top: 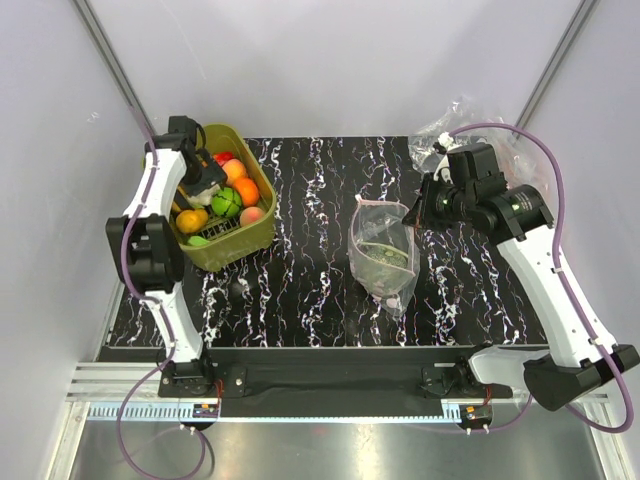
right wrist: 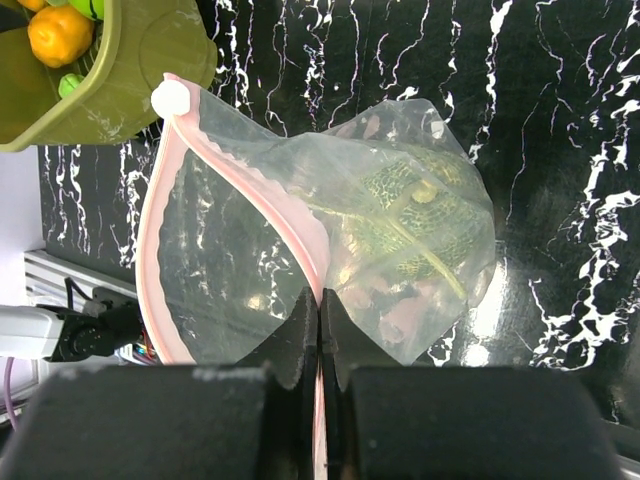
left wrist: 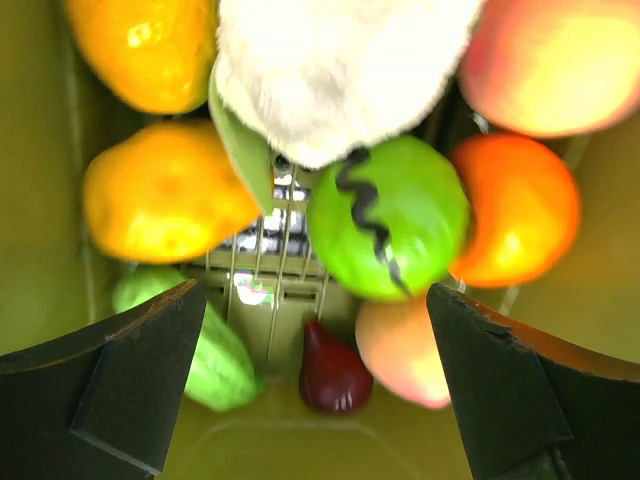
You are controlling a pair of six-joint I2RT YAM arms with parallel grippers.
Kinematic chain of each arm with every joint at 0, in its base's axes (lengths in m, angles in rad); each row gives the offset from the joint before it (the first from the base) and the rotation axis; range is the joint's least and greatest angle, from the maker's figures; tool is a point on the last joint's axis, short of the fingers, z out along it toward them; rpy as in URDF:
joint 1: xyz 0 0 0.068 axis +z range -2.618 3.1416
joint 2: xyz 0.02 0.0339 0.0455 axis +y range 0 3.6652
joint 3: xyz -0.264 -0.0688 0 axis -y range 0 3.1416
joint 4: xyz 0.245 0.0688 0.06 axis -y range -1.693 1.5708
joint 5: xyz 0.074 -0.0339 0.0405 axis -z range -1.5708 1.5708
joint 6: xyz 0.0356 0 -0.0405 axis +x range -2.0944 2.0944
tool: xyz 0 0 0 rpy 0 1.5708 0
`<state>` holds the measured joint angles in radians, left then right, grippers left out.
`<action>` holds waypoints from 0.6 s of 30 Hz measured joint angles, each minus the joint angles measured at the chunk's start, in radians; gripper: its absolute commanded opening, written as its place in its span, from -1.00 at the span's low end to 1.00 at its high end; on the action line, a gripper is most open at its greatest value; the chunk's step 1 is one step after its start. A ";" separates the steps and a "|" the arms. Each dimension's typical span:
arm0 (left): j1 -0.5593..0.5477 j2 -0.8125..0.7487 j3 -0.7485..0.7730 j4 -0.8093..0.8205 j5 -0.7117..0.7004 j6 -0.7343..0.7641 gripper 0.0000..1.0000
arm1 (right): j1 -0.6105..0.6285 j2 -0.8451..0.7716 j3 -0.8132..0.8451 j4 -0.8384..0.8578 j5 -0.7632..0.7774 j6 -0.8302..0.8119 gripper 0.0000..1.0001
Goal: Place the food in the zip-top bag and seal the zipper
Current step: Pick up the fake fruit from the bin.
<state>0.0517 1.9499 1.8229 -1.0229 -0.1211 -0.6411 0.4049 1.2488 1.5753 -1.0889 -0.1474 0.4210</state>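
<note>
**Zip-top bag pinched at its pink strip; toy food sits in the tub**

Zip-top bag (top: 382, 255) hangs right of centre over the black marbled table (top: 300, 290). Its mouth faces the far side and gapes open. The right gripper (right wrist: 320, 330) is clenched on the zipper (right wrist: 148, 260), with the pink-red strip squeezed between its two closed fingertips. A small white slider (right wrist: 172, 97) sits at one end of the strip. Through the clear plastic a dark green, net-patterned shape shows, but what it is cannot be told.

The food is well apart from the bag, piled in an olive-green tub (top: 245, 245) at the far left of the table. The left gripper (left wrist: 320, 350) hangs inside the tub with its jaws spread wide, grasping nothing. Between and beyond its fingers (left wrist: 130, 380) lie a small green watermelon (left wrist: 390, 215), an orange (left wrist: 160, 190), a white cauliflower (left wrist: 330, 70), a second orange (left wrist: 515, 210), a peach piece (left wrist: 405, 350) and a dark red piece (left wrist: 335, 375).
</note>
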 measured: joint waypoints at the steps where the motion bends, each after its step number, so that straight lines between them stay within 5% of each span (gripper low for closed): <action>1: 0.001 0.034 0.019 -0.004 0.000 0.000 0.98 | 0.000 0.002 0.000 0.001 0.001 0.003 -1.00; 10: 0.003 0.158 0.088 0.057 0.042 -0.010 0.98 | 0.000 0.009 -0.023 0.023 0.009 0.052 -1.00; 18: -0.008 0.156 -0.064 0.167 0.144 -0.061 0.98 | 0.000 0.032 -0.035 0.040 0.020 0.084 -0.99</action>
<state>0.0433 2.1063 1.7588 -0.8562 0.0227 -0.7017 0.4049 1.2804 1.5398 -1.0492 -0.1276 0.5053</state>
